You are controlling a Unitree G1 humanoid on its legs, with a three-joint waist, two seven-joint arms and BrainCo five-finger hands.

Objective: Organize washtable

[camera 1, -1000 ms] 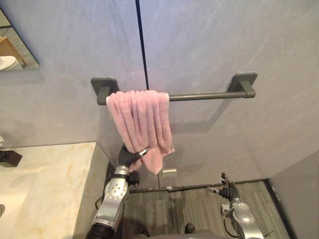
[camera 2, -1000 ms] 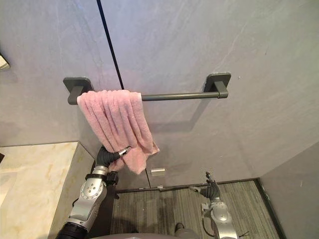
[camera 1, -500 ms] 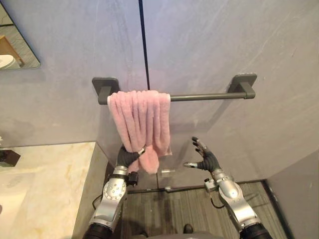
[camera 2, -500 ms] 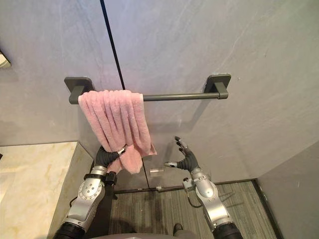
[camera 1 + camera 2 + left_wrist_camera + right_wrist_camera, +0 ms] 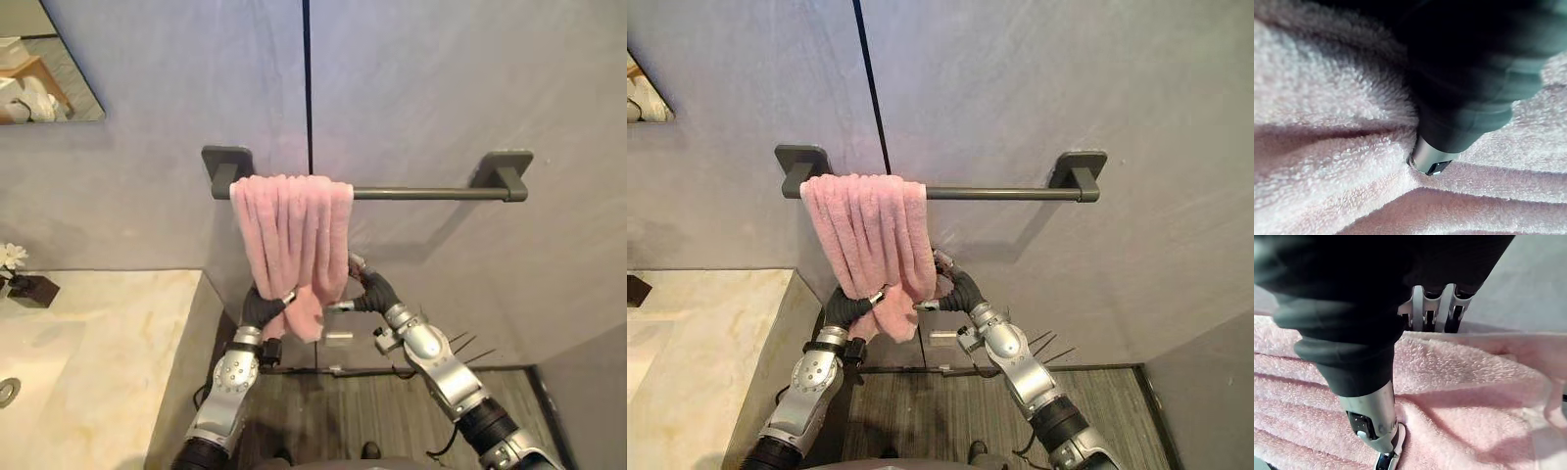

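Nearest me, the robot's left hand (image 5: 261, 307) was closed round the lower part of the pink terry towel (image 5: 292, 220), with one finger curled across the front of the gathered folds. In the left wrist view its thumb (image 5: 1426, 159) pressed into the pile. At about four o'clock from the towel's middle, the right hand (image 5: 374, 290) was closing on the towel's lower right edge. Its thumb lay on the front face and its fingers (image 5: 1432, 308) sat behind the cloth.

Above both hands, the towel hung over the dark grey metal towel bar (image 5: 431, 193), pushed up against the bracket at the nine o'clock end and gathered into narrow pleats. The rest of the bar, toward three o'clock, carried nothing.

I judged the hanging itself done, since the towel was over the bar and clear of the washtable. Spreading it looked to be what remained, and each hand was at one side of the lower edge, well placed to draw the pleats apart.

At eight o'clock from the towel lay the pale veined marble counter (image 5: 108, 333). A small dark holder with a white flower (image 5: 12, 257) stood at its far edge. Behind everything was the grey stone-look wall (image 5: 441, 88), with the corner of a mirror (image 5: 49, 69) at eleven o'clock.
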